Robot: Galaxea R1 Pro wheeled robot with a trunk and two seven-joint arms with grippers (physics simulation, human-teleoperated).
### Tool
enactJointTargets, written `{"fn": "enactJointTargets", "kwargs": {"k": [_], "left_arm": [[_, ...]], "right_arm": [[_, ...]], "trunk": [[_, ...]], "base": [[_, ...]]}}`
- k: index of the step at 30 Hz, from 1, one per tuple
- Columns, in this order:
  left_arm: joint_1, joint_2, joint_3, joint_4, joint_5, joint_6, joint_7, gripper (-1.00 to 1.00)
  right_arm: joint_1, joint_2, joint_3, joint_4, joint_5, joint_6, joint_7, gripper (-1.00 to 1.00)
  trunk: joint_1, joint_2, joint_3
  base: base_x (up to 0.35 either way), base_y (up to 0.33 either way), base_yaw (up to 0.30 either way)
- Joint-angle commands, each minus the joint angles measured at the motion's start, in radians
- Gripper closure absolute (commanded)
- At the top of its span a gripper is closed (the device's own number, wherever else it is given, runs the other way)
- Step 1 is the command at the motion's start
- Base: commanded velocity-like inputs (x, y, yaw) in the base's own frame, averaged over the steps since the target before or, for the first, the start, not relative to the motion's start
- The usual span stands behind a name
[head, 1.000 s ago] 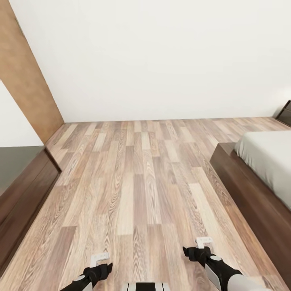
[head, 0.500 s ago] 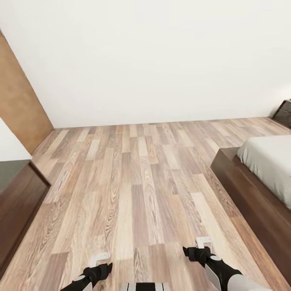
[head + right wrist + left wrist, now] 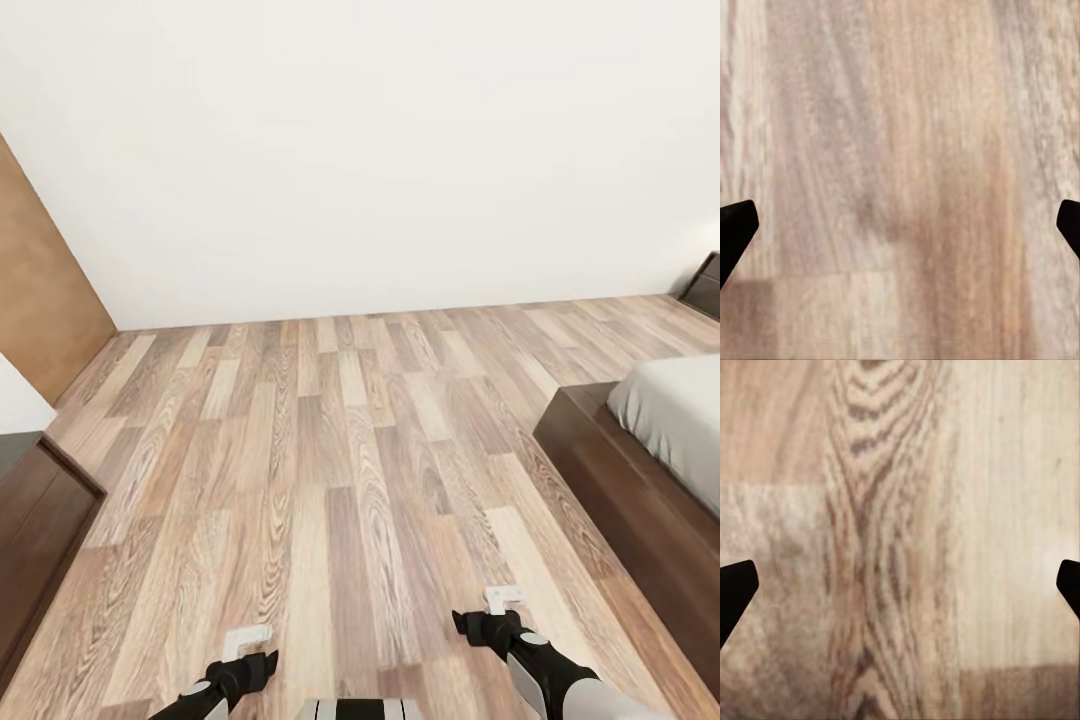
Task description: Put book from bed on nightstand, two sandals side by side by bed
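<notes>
the left hand [image 3: 247,640] and the right hand [image 3: 503,600] hang low over the wood-plank floor [image 3: 330,450], both spread wide and grasping nothing; in the wrist views the dark fingertips [image 3: 735,592] sit at the far edges with bare planks between them. the bed [image 3: 640,480], dark frame with pale mattress, lies ahead and off to the right hand's outer side. a dark low cabinet [image 3: 40,530] stands beyond the left hand's outer side, below a white wall [image 3: 380,150].
</notes>
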Motion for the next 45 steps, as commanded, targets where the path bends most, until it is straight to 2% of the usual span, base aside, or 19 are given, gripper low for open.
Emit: {"fn": "enactJointTargets", "kwargs": {"k": [1, 26, 45], "left_arm": [[-0.001, 0.000, -0.002, 0.001, 0.010, -0.003, -0.004, -1.00], [-0.001, 0.000, -0.002, 0.001, 0.010, -0.003, -0.004, -1.00], [-0.001, 0.000, -0.002, 0.001, 0.010, -0.003, -0.004, -1.00]], "right_arm": [[-0.001, -0.001, 0.005, 0.001, -0.005, -0.003, 0.002, -1.00], [-0.001, -0.001, 0.005, 0.003, -0.006, -0.002, 0.001, -1.00], [-0.001, -0.001, 0.005, 0.002, -0.006, -0.002, 0.001, -1.00]], "trunk": [[0.000, 0.000, -0.001], [0.000, 0.000, -0.001], [0.000, 0.000, -0.001]], "base": [[0.333, 0.081, 0.000], [0.333, 0.079, -0.002], [0.333, 0.092, -0.120]]}}
